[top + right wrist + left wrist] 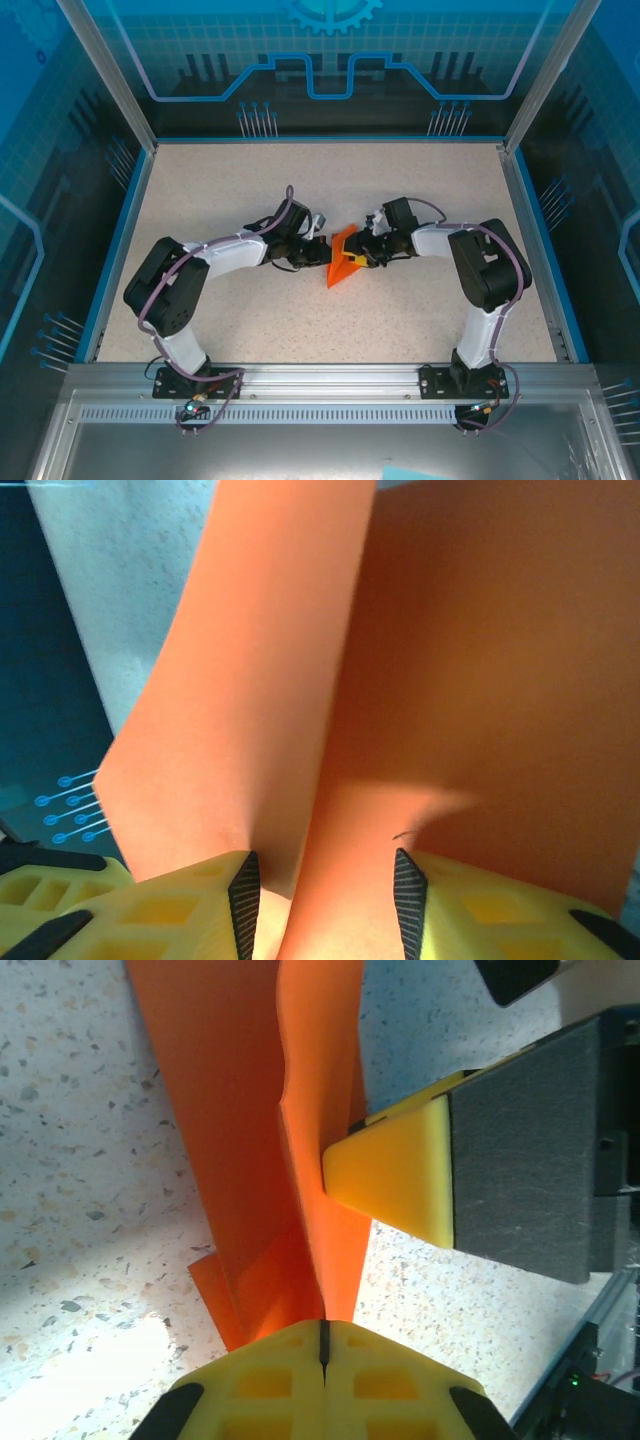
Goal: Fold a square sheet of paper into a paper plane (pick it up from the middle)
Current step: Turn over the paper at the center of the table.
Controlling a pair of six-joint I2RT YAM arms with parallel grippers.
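Paper plane: the bright orange folded paper plane (343, 262) sits at the middle of the speckled beige tabletop (250, 190), between the two arms, with its pointed end towards the near edge.
Plane's pose: in the left wrist view the orange paper (250, 1110) stands up off the tabletop as a tall creased fold, with a lower flap spreading to the left.
Left gripper: the left gripper (322, 245) meets the plane from the left. Its yellow fingertips (323, 1335) are pressed together, only a thin seam between them, and they pinch the edge of the upright fold.
Right gripper: the right gripper (366, 252) meets the plane from the right. Its jaws stand partly apart (322, 880), with a fold of the paper running between the black ribbed pads (245, 890).
Contact: one yellow wedge-shaped fingertip (395, 1175) of the right gripper touches the side of the fold.
Right grip: I cannot tell whether those pads actually press the paper.
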